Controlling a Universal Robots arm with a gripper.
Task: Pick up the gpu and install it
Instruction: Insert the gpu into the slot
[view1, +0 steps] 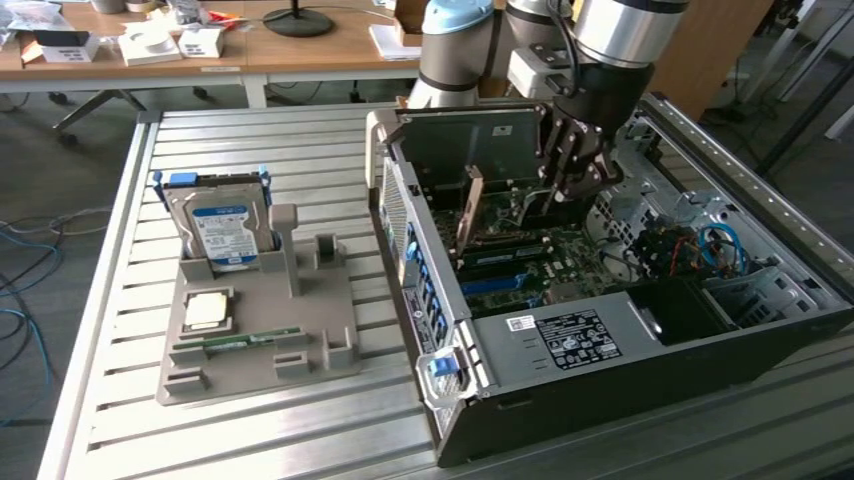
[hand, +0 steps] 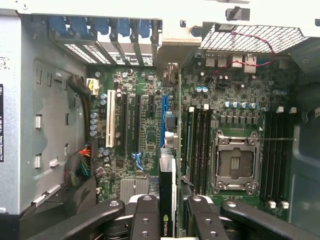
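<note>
On slatted table (view1: 267, 425), inside open case (view1: 641, 390): grips gpu (hand: 165, 225) edge-down in gripper (hand: 172, 202), over motherboard slots (hand: 136, 125), presumably to align its connector.

Arm (view1: 627, 30): silver tubes, pale blue joint caps, black cable (view1: 571, 45). Hand (hand: 172, 205): black, with screw-studded fingers (hand: 145, 222).

We see an open computer case (view1: 627, 390) lying on a slatted metal table (view1: 240, 140). To the exterior view's left of it sits a grey holder (view1: 314, 335) carrying 1 hard drive (view1: 224, 228) upright, 1 square processor chip (view1: 207, 310) lying flat and 1 green memory stick (view1: 247, 343) just beside the chip. Inside the case we see a green motherboard (hand: 150, 135), its processor socket (hand: 235, 162) and blue cables (view1: 721, 245). A wooden desk (view1: 307, 50) stands behind.
</note>
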